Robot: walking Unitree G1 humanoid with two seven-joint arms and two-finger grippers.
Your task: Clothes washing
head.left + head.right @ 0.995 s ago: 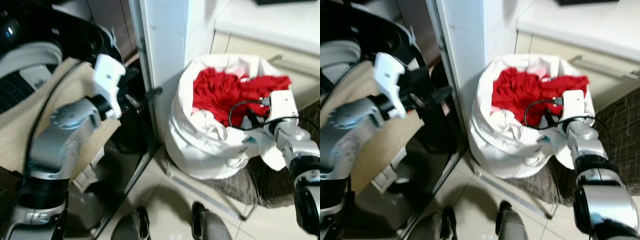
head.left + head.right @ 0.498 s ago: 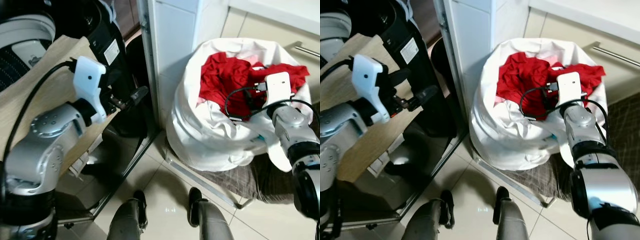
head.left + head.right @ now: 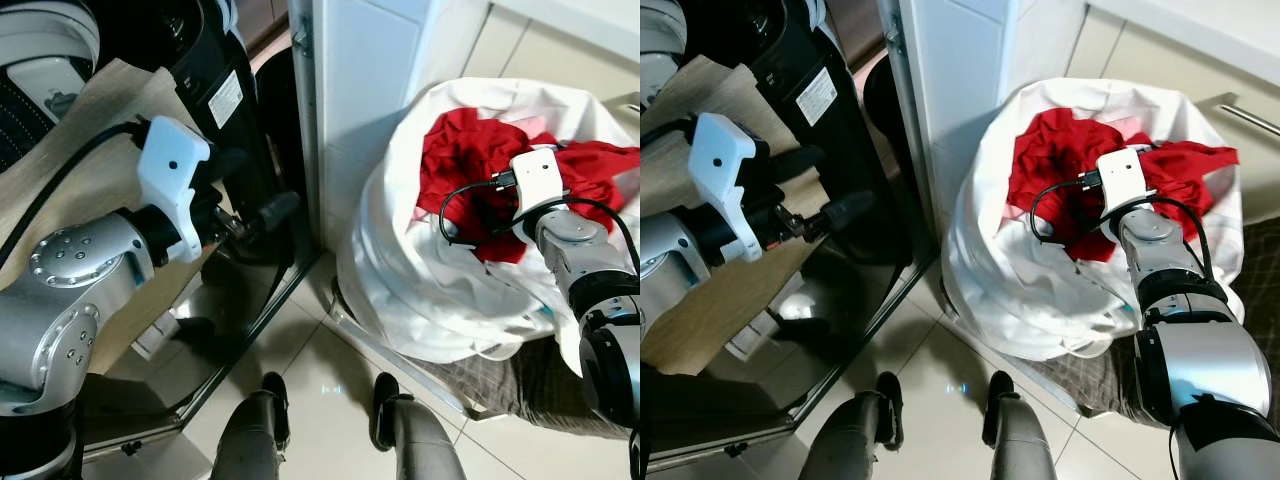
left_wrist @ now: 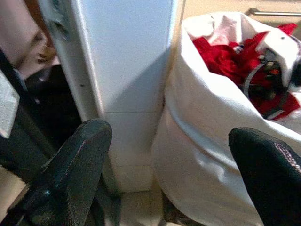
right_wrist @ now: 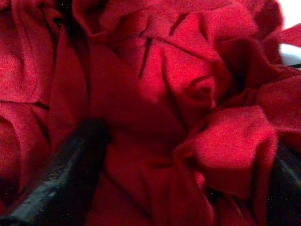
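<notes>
The right hand (image 5: 188,155) is buried in the red cloth (image 3: 1060,170), its fingertips hidden among folds.

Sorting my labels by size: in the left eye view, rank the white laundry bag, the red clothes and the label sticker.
1. white laundry bag
2. red clothes, the heap showing in the bag's mouth
3. label sticker, clearly smallest, on the black appliance

Looking along the left claw (image 4: 167,179), fingers (image 4: 66,174) spread wide apart and holding nothing. Between them, a white laundry bag (image 4: 207,141) standing full and bulging, just beside a white cabinet corner (image 4: 124,61). Red clothes (image 4: 225,59) heaped in the bag's open mouth. Dark cable and a white camera housing of the right arm (image 4: 277,52) resting on top of the red heap. Dark, shaded gap (image 4: 42,108) on the other side of the cabinet corner.
</notes>
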